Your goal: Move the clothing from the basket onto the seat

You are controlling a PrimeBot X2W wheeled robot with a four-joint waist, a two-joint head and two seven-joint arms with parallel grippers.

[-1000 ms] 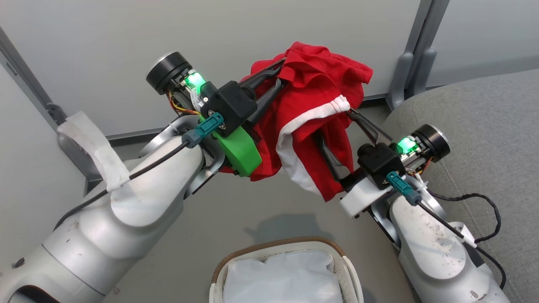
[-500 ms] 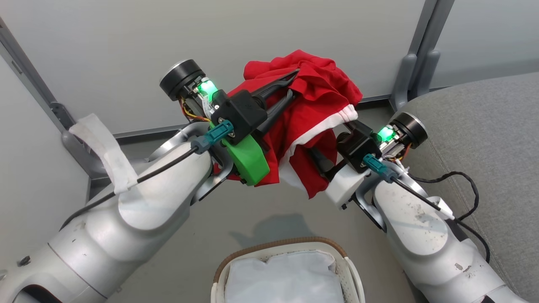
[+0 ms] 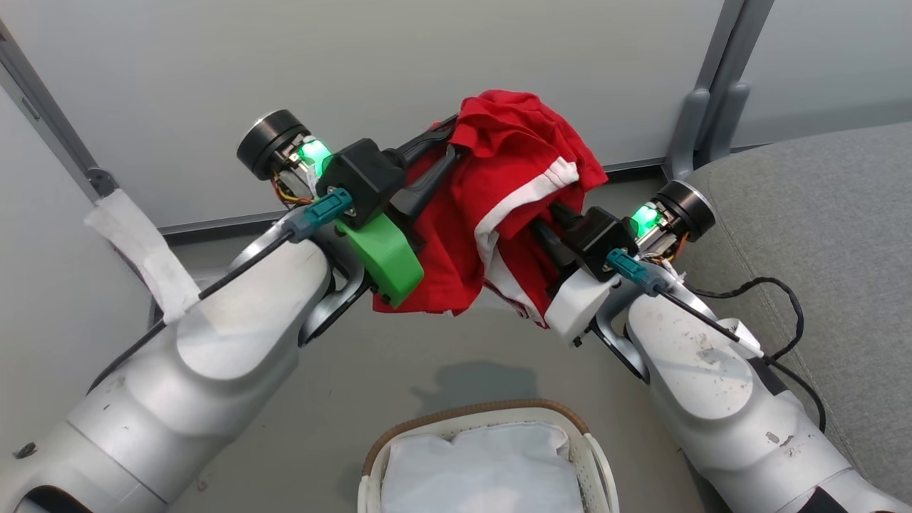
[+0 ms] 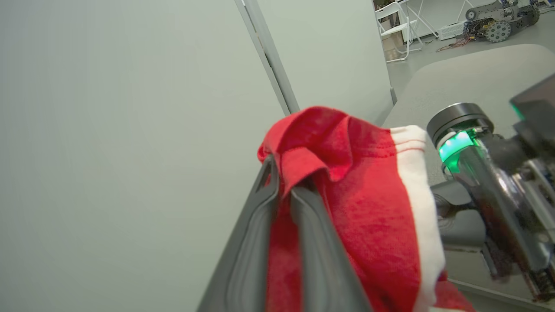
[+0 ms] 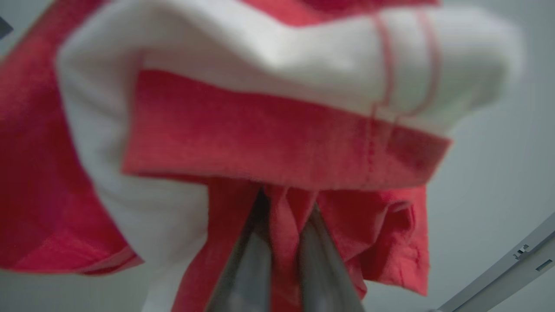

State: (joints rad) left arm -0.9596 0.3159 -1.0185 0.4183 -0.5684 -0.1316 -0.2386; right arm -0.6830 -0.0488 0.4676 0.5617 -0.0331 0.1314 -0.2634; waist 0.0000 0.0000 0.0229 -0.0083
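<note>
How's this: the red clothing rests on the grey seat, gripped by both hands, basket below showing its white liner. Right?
No. The head view shows the clothing held in the air, left of the seat, not resting on it. The left hand and right hand grip it; the basket below shows its white liner.

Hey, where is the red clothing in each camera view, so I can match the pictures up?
Head view: clothing, upper centre, held above the basket.
Left wrist view: clothing, centre to lower right.
Right wrist view: clothing, close up and blurred, across the top and middle.
Shared landmark: its white trim band.
</note>
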